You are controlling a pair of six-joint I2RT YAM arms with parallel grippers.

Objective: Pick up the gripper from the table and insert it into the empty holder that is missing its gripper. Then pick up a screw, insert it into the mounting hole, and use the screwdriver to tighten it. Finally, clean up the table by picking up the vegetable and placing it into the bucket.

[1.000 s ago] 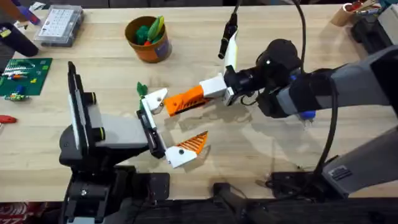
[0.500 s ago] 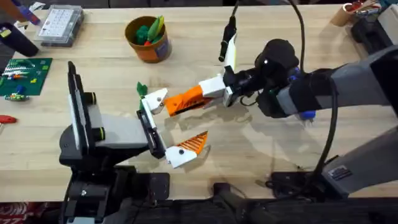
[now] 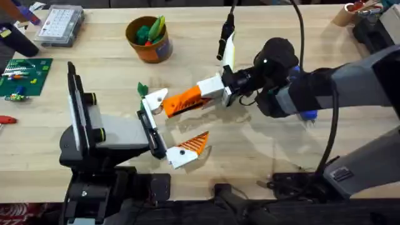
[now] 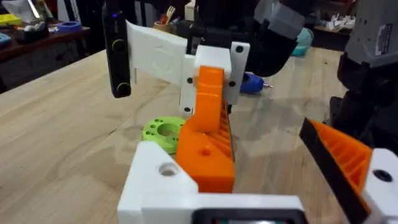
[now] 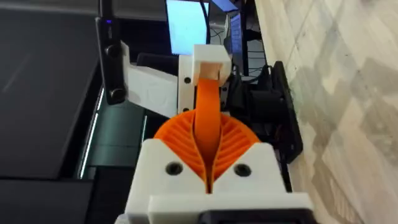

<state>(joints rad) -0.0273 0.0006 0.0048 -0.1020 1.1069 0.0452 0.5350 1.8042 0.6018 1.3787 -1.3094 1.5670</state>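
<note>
A: Status?
B: Right claw [image 3: 206,94] clamped on the gripper [image 3: 184,100], tip at the holder [image 3: 156,97], not seated. Left claw [image 3: 167,125] spread, holding nothing.
A: Left?
B: Screw, tightening. Bucket [image 3: 150,39] beyond the holder already has greens.

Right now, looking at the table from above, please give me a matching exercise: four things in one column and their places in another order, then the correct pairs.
Things:
1. orange pad
2. orange pot
3. green circuit board
4. clear parts box

Places:
A. far left corner of the table
B. left edge of the table
C. gripped in the right tool, at the white mount
D. far side, holding green vegetables

Pairs: 1-C, 2-D, 3-B, 4-A
</note>
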